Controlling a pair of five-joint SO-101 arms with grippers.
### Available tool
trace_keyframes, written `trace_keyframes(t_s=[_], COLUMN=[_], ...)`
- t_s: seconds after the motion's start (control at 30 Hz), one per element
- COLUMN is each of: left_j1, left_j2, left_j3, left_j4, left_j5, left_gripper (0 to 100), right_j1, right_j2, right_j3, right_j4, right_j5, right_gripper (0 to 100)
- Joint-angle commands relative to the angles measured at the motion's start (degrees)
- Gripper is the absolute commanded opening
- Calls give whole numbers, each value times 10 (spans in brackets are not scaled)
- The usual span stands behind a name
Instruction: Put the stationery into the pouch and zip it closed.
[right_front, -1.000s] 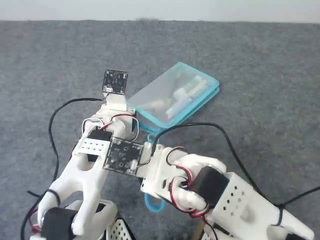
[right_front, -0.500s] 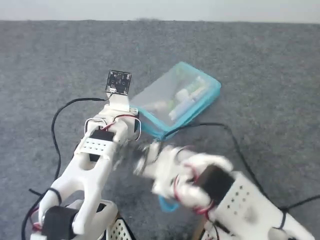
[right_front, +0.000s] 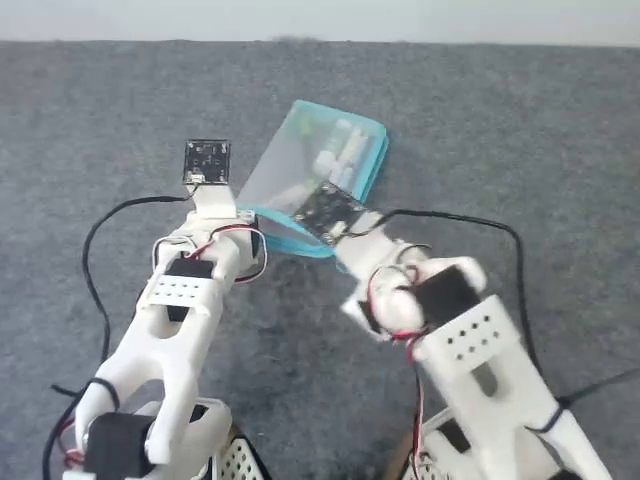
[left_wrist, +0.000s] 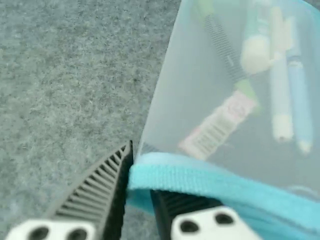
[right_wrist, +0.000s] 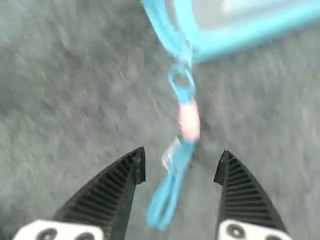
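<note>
Left jaws: we found them drawn narrow, pinching the turquoise edge band (left_wrist: 200, 182) of the pouch (left_wrist: 215, 85) at its near corner, with the band running between the two tips.

Right jaws: spread wide and gripping nothing. Seen from the right wrist, the zipper pull (right_wrist: 187, 122), a blue cord loop with a pink bead, lay on the desk (right_wrist: 65, 85) in the gap between them. We could not tell whether either tip touched it.

We logged the pouch (right_front: 300, 165) tilted, its near edge lifted off the grey, carpet-like desk (right_front: 520, 130), just ahead of both wrists. Through its translucent wall we saw the stationery (left_wrist: 280, 90) inside: pens, a marker and a barcode-labelled item (left_wrist: 220, 125). We could not tell how far the zip was shut.
</note>
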Motion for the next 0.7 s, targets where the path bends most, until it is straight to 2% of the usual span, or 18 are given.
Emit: trace_keyframes(t_s=[0.0,0.13,0.3,0.4,0.6,0.67], left_j1=[-9,-8,-7,-7,-4,-4], left_j2=[-11,-12,-12,-12,-12,-12], left_j3=[-20,-20,-20,-20,-20,-20], left_j4=[2,2,2,2,2,2], left_j5=[11,11,11,11,9,8], left_gripper=[9,9,9,9,9,9], right_j1=[-50,-55,-30,-6,34,37], right_j2=[-11,32,102,142,218,231], right_j3=[36,106,90,76,36,22], right_j4=[-102,-219,-275,-317,-337,-336], right_j5=[-20,-22,-27,-56,-69,-69], right_gripper=[227,230,230,230,224,169])
